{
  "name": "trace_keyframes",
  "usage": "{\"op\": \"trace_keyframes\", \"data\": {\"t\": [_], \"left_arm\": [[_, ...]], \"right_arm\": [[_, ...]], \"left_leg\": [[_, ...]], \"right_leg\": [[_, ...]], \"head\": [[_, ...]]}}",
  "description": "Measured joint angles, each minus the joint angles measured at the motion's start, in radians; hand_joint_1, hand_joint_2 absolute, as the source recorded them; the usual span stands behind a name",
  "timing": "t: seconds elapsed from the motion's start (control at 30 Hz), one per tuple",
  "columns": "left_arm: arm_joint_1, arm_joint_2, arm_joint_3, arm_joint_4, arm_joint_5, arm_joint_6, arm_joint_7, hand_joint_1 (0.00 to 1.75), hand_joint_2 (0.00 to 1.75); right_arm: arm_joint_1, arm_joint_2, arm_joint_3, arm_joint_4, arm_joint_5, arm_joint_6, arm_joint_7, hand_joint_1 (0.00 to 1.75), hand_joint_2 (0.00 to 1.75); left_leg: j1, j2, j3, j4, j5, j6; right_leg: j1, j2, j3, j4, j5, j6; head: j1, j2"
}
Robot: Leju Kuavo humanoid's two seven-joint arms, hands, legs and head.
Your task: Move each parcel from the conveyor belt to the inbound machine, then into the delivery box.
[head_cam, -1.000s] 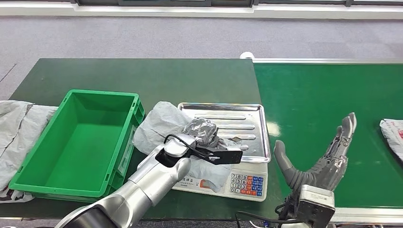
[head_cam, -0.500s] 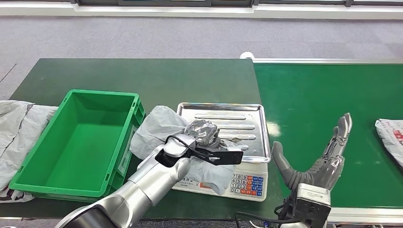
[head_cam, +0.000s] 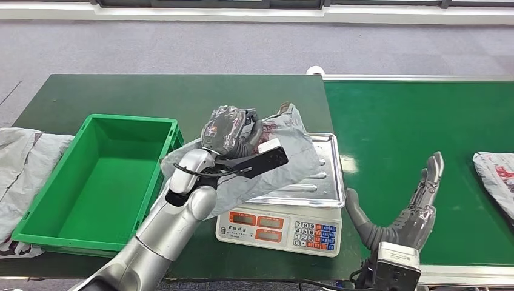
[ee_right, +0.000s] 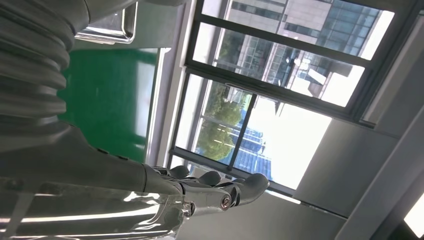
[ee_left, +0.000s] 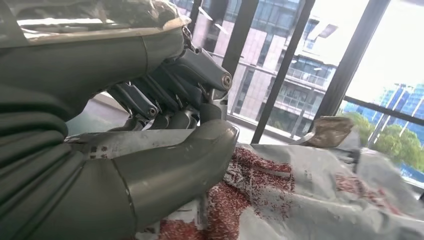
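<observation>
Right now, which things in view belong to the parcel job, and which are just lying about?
Part of the job:
- grey parcel, held up by the left hand over the scale
- scale with its steel tray
- green box
- next parcel on the conveyor belt
- right hand, holding nothing

Lying about:
- grey bags left of the box

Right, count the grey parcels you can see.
3: one parcel gripped by the left hand above the scale; one on the conveyor at right; one left of the green crate. Others may be out of frame.

second parcel (head_cam: 496,182) cut off by right edge.
</observation>
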Motion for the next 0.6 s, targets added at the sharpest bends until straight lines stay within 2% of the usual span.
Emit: {"op": "trace_keyframes", "data": {"t": [0.1,0.2,0.4,0.6], "left_arm": [[0.009,0.013,0.019,-0.035,-0.003,0.023,0.003,1.75,1.75],[0.010,0.048,0.072,-0.081,0.038,0.074,0.005,1.75,1.75],[0.004,0.164,0.283,-0.129,0.198,0.141,-0.055,1.75,1.75],[0.030,0.260,0.552,-0.124,0.445,0.274,-0.223,1.75,1.75]], "right_arm": [[0.002,0.000,0.000,-0.001,0.000,0.000,0.000,0.00,1.75],[0.009,0.000,0.000,-0.003,-0.003,-0.002,0.000,0.00,1.75],[0.038,-0.003,0.000,-0.017,-0.033,-0.006,-0.002,0.00,1.75],[0.061,-0.004,-0.005,-0.026,-0.074,0.007,-0.007,0.00,1.75]], "left_leg": [[0.000,0.000,0.000,0.000,0.000,0.000],[0.000,0.000,0.000,0.000,0.000,0.000],[0.001,0.003,0.001,-0.001,0.001,-0.001],[0.001,0.007,0.002,-0.001,0.000,-0.003]], "right_leg": [[0.000,0.000,0.000,0.000,0.000,0.000],[0.000,0.001,0.000,0.000,0.000,0.000],[0.001,0.003,-0.001,0.003,-0.001,-0.001],[0.001,0.007,-0.003,0.004,-0.001,-0.003]], "head": [[0.000,0.000],[0.000,0.000],[0.000,0.000],[0.000,0.000]]}}
